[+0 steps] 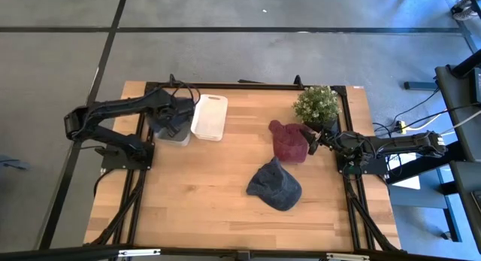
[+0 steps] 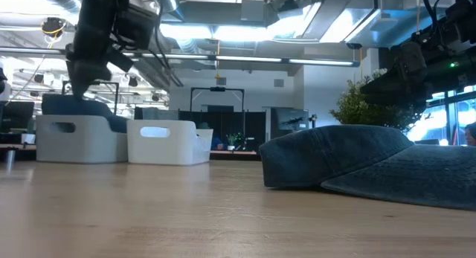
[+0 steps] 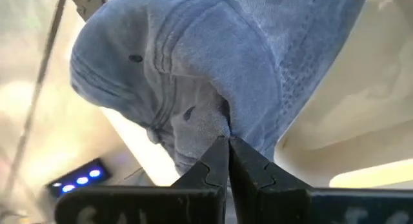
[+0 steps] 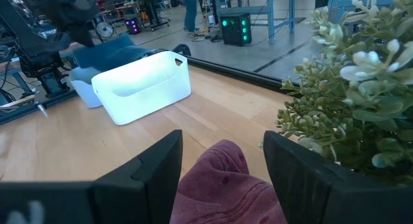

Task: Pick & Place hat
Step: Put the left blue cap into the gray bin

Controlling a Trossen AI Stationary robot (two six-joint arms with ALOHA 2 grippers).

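A light blue hat sits in the left white bin near the table's far left; its crown shows above the rim. My left gripper is over that bin, shut on the hat. A maroon hat lies on the table in front of the plant. My right gripper is open, level with the table, both fingers well above the maroon hat's right edge without touching it. A dark denim cap rests on its brim and crown nearer the near edge. My left gripper pinches a raised fold of the blue hat's cloth between its two shut fingertips. It comes from above, pointing down into the bin. The hat bulges out beyond the fingertips, with the bin's white walls around it.
A second white bin, empty as far as I see, stands right of the first. A potted plant stands at the far right, close beside my right gripper. The denim cap fills the low view's right. Bare wood lies along the near edge.
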